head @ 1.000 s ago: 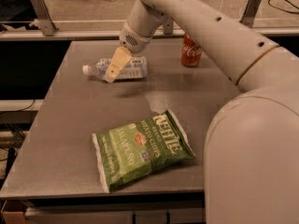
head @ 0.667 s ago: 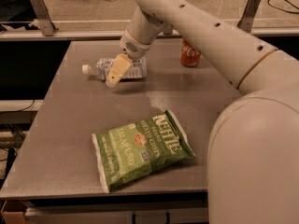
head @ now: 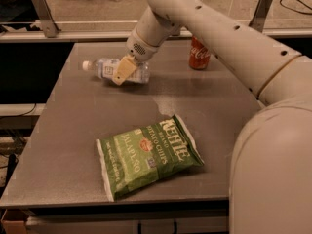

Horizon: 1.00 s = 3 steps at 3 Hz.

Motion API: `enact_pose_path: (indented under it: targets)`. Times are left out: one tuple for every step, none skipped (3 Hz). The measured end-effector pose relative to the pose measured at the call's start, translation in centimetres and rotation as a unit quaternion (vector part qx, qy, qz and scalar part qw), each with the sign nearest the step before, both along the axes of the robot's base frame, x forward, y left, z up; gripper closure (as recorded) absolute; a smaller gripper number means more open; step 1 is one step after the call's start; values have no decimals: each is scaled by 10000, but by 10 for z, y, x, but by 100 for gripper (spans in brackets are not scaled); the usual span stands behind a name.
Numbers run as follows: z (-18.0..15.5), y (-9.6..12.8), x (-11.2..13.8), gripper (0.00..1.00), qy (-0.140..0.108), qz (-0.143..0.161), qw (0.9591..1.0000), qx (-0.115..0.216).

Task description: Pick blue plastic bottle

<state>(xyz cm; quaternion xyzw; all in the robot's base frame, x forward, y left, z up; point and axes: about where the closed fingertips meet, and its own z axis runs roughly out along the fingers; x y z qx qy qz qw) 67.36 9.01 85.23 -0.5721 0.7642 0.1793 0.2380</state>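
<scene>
camera view: table (head: 58, 130) is a flat grey matte slab, faintly speckled, with a pale sheen patch near the middle.

blue plastic bottle (head: 103, 68) lies on its side at the far-left part of the table. white cap points left, base points right toward the can. body is clear, thin-walled and cylindrical with a short neck. a pale blue-and-white label wraps the mid section. it looks much longer than the can is tall.

gripper (head: 124, 71) is right at the bottle's middle. its tan, flat, wedge-shaped tip overlaps the label on the camera side. open or clamped on the bottle: can't tell from this angle.

arm (head: 219, 28) is a smooth cream plastic shell: rounded tubular links with small dark holes along them. it comes in from the right foreground and reaches over the table. there's a round perforated patch on the wrist.

coca-cola can (head: 199, 56): glossy red metal cylinder, upright at the far edge, well right of the bottle, top partly behind the arm.

chip bag (head: 148, 155): green crinkly pillow pack with white "kettle" lettering, lying flat near the front edge, well apart from the bottle.
</scene>
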Motion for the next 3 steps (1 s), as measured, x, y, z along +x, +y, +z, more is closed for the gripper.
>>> enact_pose_path:
  targets:
    - [39,-7,-13,87,-280,209,9982,481]
    - [80,-23,-44,100,-549,534,9918,1019]
    - [120,-52,-87,100,-745,865,9803,1612]
